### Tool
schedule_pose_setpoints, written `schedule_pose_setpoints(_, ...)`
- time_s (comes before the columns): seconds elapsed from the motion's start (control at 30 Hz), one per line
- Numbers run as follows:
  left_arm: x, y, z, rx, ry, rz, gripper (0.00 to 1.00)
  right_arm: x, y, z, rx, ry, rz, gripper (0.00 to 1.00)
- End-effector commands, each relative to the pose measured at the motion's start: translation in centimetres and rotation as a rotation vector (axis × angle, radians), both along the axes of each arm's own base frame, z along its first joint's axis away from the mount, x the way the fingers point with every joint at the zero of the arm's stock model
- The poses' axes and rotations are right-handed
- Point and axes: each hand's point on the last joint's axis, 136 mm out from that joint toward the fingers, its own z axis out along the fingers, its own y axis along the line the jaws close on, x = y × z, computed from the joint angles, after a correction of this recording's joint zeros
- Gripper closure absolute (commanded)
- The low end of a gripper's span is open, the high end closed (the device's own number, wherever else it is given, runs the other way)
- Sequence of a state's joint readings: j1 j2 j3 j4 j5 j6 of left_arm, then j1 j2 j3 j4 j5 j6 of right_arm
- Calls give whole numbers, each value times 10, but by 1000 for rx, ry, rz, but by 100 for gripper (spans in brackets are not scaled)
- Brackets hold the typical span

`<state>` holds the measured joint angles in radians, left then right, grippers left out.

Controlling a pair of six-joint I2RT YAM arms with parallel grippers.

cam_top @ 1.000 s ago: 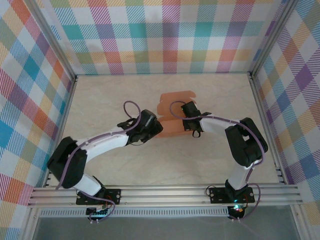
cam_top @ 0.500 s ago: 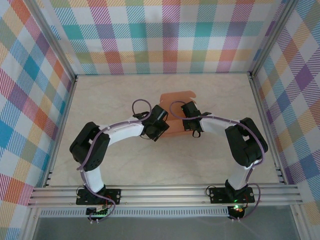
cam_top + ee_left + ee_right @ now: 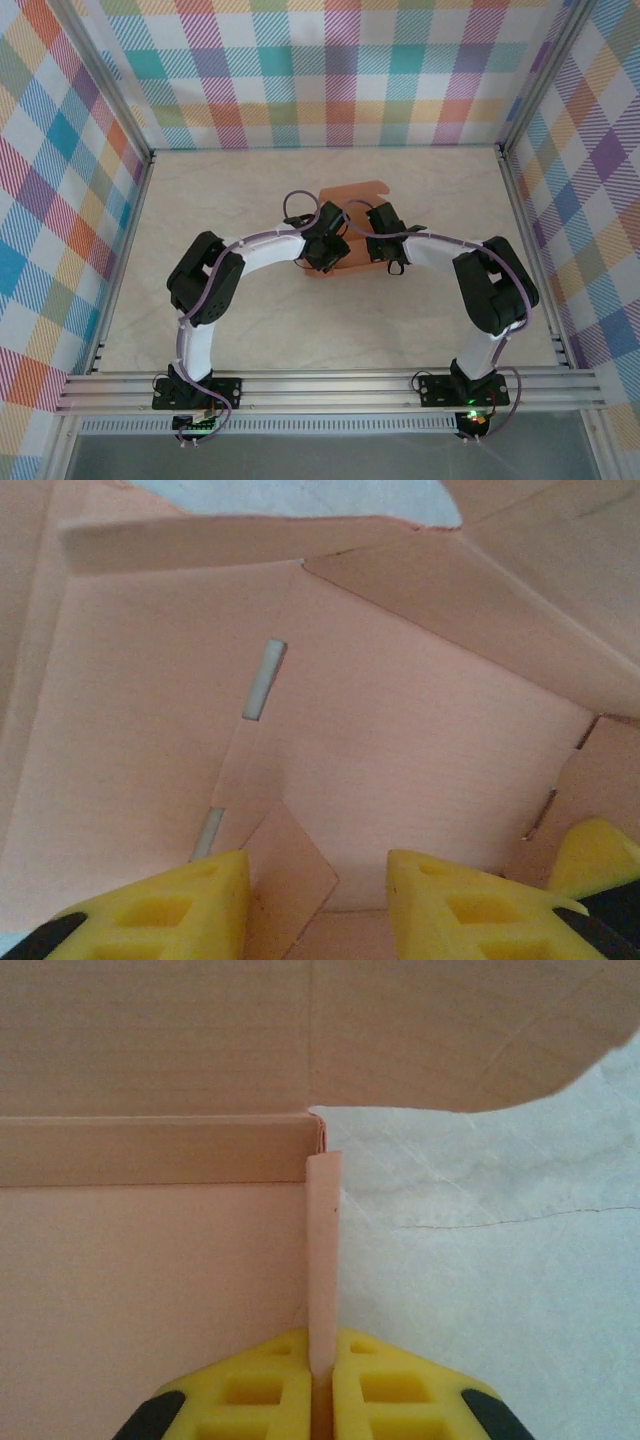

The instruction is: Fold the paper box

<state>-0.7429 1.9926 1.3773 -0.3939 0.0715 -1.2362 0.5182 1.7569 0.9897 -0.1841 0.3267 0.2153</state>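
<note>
Now the paper box (image 3: 358,193) sits mid-frame in the overhead view, slightly above centre, with the right gripper (image 3: 322,1360) pinched tight on its upright side wall and the left gripper (image 3: 320,900) poised inside it, fingers apart over the floor.

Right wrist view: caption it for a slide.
Right pincer pinches an upright wall of the salmon paper box, pale table beside.
</note>
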Motion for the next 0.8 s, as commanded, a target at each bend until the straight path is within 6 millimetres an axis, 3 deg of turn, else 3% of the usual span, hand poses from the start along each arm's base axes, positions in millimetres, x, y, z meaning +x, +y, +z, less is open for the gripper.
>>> schedule_pose_setpoints(0.0, -7, -10, -4, -36, 29, -66, 61, -9, 6, 0, 19, 19, 50, 89)
schedule_pose_setpoints(0.2, -8, -38, 5, -167, -13, -199, 69, -9, 9, -1, 45, 18, 54, 90)
schedule_pose_setpoints(0.4, -16, -47, 2, -227, 16, -252, 69, -11, 8, -4, 48, 24, 50, 89)
schedule_pose_setpoints(0.53, -12, -22, 14, -77, -48, -283, 65, -11, 5, -3, 44, 17, 41, 89)
schedule_pose_setpoints(0.77, -4, 40, 49, 220, -218, -286, 53, -11, 1, -3, 41, 16, 34, 89)
